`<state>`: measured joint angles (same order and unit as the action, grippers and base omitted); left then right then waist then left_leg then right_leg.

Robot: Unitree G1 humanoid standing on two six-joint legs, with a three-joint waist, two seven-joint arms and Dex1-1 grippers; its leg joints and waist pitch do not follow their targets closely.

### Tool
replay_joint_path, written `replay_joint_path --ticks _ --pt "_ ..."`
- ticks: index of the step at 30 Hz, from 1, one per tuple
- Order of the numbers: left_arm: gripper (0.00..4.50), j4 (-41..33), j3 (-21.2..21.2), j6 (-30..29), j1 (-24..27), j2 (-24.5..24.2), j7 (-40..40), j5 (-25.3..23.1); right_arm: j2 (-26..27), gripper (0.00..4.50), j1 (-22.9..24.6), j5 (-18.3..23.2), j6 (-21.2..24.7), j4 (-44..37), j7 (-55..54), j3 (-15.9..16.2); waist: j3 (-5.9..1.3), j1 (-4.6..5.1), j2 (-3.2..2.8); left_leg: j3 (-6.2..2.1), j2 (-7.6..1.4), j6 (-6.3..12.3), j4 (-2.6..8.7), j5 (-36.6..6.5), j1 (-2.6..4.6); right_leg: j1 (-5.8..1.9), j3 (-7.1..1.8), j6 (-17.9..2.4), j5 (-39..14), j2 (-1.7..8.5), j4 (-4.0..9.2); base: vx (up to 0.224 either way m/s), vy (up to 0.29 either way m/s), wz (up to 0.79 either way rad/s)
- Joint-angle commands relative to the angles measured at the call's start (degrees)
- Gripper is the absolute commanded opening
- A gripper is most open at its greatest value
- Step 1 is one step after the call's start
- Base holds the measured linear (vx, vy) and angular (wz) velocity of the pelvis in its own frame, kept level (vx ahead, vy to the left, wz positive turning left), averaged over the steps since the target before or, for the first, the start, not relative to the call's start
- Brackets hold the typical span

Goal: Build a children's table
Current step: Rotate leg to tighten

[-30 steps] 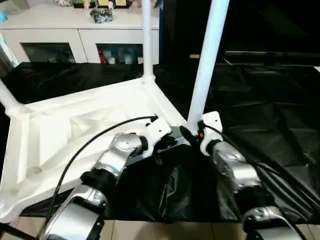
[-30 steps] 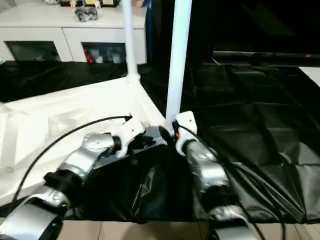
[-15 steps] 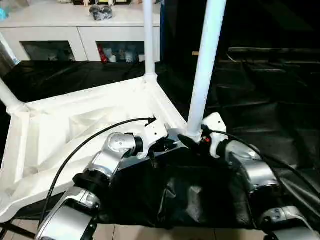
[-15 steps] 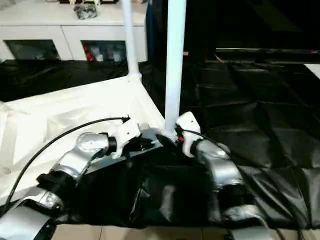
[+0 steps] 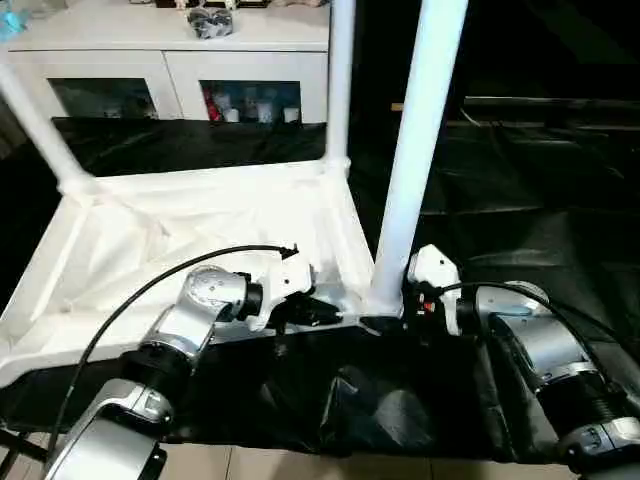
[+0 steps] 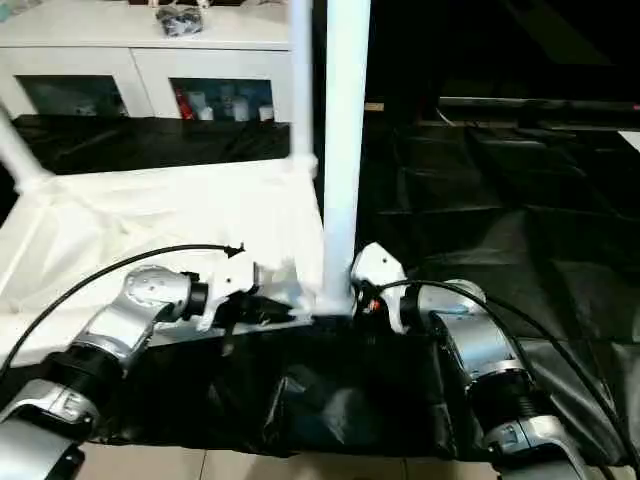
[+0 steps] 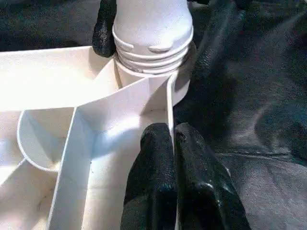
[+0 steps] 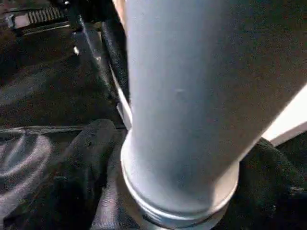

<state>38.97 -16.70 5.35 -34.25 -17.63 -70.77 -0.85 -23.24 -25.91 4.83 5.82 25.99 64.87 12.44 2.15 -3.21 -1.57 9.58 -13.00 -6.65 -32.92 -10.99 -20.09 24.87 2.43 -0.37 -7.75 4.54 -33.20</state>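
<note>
Presently the tabletop (image 5: 190,235) lies upside down on the black counter (image 5: 540,200). The left end effector (image 7: 175,177), pressed together, pinches its rim; the right end effector (image 5: 392,312), spread, apparently brackets the leg (image 5: 415,150), whose threads show. Brace, turn squarely.

- The place looked like an indoor demonstration or test room with furniture of a home kind, not a workshop with tools.
- A large work table (image 5: 520,200) was draped in creased black plastic sheeting.
- Behind it stood a low white cabinet (image 5: 170,65) with glass doors, small colourful items visible on the shelves inside.
- Small ornaments (image 5: 210,20) sat on the cabinet's top; what they were could not be told.
- A pale tiled floor (image 6: 330,465) showed at the near edge, below the sheeting.
</note>
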Motion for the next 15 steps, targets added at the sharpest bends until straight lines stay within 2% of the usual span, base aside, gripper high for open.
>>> replay_joint_path --ticks 1,7,11,14,15 --pt "0.0 -0.49 -1.05 0.13 -0.28 -0.27 -0.57 -0.68 0.39 3.39 0.77 0.14 0.24 -0.87 2.2 2.17 -3.48 -0.05 0.76 1.34 0.67 4.44 3.28 -12.03 -0.41 -3.96 -0.94 -11.82 -16.15 1.56 3.44 0.0 0.0 0.0" --pt "0.0 -0.03 -1.0 0.1 -0.7 -0.45 -0.82 -0.33 0.14 2.88 1.16 0.91 1.57 -1.72 3.29 2.25 -3.55 -0.22 0.75 1.32 0.72 4.43 3.21 -11.12 -0.47 -4.09 -0.92 -11.97 -14.74 1.48 3.26 0.0 0.0 0.0" --pt "0.0 -0.12 -0.53 -0.47 -0.61 0.25 0.21 -0.04 0.82 2.79 1.65 1.38 2.24 -1.8 2.91 1.93 -3.57 -0.27 0.8 1.34 0.77 4.4 3.17 -11.19 -0.48 -4.12 -0.92 -11.8 -15.25 1.51 3.32 0.0 0.0 0.0" --pt "0.0 0.75 0.34 -2.03 -1.39 3.09 6.72 -1.28 5.61 2.77 1.62 1.52 3.09 0.72 -5.79 -0.62 -3.49 -0.25 0.73 1.29 0.75 4.0 3.24 -11.43 -0.47 -3.98 -0.94 -11.59 -16.05 1.59 3.41 0.0 0.0 0.0" --pt "0.0 1.17 0.47 -2.66 -1.73 3.95 8.67 -1.75 7.21 2.76 1.4 1.26 3.19 1.84 -9.02 -1.47 -3.39 0.09 0.79 1.29 0.84 3.37 3.32 -11.98 -0.54 -3.9 -0.95 -10.98 -17.52 1.52 3.55 0.0 0.0 0.0"
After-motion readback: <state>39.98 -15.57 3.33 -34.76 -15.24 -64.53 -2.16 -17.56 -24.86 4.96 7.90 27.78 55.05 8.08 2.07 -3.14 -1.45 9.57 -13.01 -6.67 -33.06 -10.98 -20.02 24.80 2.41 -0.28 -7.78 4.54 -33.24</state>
